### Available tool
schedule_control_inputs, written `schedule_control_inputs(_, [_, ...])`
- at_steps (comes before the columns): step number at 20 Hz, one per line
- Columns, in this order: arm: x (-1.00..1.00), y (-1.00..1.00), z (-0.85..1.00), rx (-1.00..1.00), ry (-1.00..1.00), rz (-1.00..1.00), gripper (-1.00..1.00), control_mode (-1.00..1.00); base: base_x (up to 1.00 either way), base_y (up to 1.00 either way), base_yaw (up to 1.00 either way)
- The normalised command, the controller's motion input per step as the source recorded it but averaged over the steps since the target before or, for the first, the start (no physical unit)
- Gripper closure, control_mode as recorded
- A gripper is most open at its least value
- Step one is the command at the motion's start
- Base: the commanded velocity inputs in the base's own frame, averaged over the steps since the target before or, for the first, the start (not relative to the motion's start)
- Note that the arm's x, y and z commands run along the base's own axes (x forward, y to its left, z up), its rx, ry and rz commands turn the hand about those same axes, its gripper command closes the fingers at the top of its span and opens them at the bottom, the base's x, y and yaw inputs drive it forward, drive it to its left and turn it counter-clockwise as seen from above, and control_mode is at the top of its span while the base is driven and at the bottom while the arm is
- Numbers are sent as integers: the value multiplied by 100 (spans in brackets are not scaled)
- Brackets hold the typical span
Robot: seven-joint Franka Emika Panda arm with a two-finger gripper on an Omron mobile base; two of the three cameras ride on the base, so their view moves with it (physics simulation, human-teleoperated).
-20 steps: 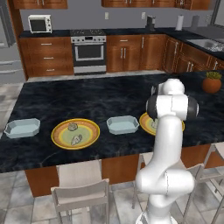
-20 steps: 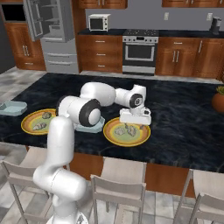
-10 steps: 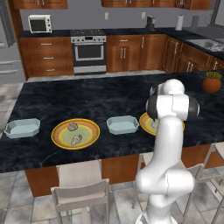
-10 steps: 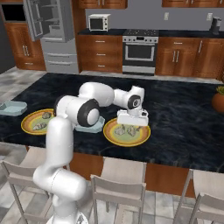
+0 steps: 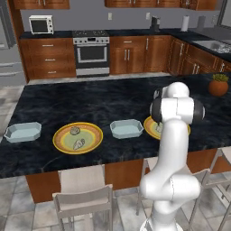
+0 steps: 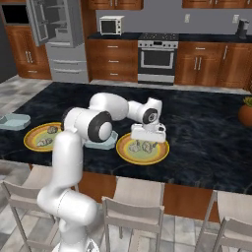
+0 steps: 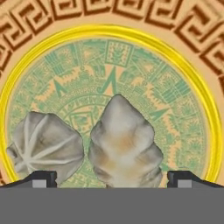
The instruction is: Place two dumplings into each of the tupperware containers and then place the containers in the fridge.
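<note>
My gripper hangs open, pointing down close over the right-hand yellow plate. In the hand view two beige crinkled dumplings lie on that plate: the taller dumpling sits between my spread fingertips, and the other dumpling lies beside it by one finger. Nothing is held. Two more dumplings rest on the left plate. One pale-blue tupperware container stands between the plates, and the other container is at the far left. The fridge stands at the back left with a door open.
The dark island counter carries everything, with chairs along its near edge. A potted plant stands at the counter's right end. An oven and wooden cabinets line the back wall.
The hand has sunk a little towards the right-hand plate. The jaws stay wide, and the plates, containers and dumplings have not moved.
</note>
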Motion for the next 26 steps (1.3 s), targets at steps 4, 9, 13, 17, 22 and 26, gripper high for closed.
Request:
schedule_control_inputs(4, [11, -4, -7, 3, 0, 0, -100, -100, 0, 0, 0])
schedule_control_inputs(9, [-4, 0, -27, 0, -1, 0, -100, -100, 0, 0, 0])
schedule_control_inputs(13, [-4, 0, -24, 0, 0, 0, -100, -100, 0, 0, 0])
schedule_control_inputs(17, [-2, 0, -30, 0, 0, 0, 100, -100, 0, 0, 0])
schedule_control_inputs(22, [0, 0, -3, 0, 0, 0, 100, -100, 0, 0, 0])
schedule_control_inputs(26, [3, 0, 0, 0, 0, 0, 100, -100, 0, 0, 0])
